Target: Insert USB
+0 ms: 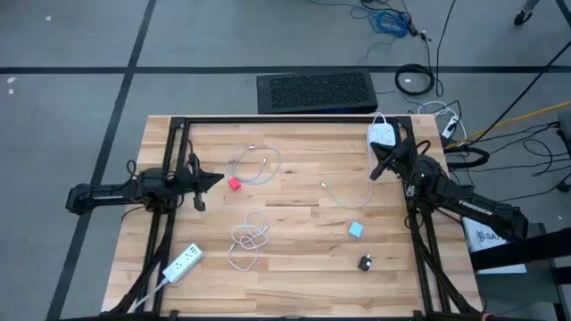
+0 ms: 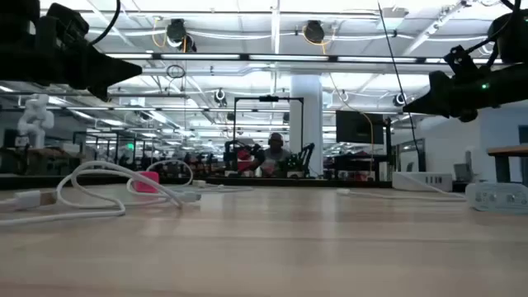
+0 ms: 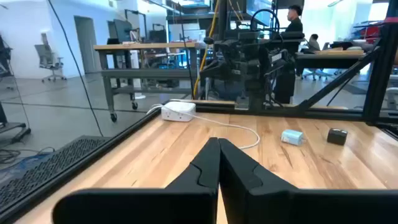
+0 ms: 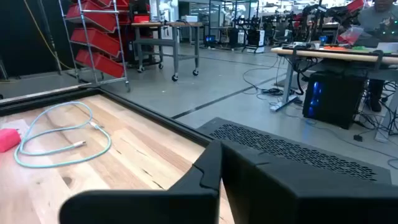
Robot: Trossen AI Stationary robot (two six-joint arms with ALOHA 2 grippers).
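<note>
Three USB cables lie flat on the wooden table (image 1: 294,285): a pale blue loop (image 1: 259,165) (image 4: 62,134), a white cable (image 1: 337,196) (image 3: 239,130), and a white coil (image 1: 250,236). One white power strip (image 1: 384,134) (image 3: 178,111) rests at the far right, another (image 1: 183,263) at the near left. My left gripper (image 1: 219,178) (image 3: 217,149) is shut, above the table at the left, beside a red block (image 1: 235,184). My right gripper (image 1: 375,172) (image 4: 221,155) is shut, above the table near the far-right strip. Neither touches anything.
A light blue block (image 1: 356,230) (image 3: 292,137) and a small black adapter (image 1: 366,262) (image 3: 337,135) lie on the near right of the table. A black frame (image 1: 268,121) runs along the table's edges. A black perforated box (image 1: 317,91) sits beyond the far edge.
</note>
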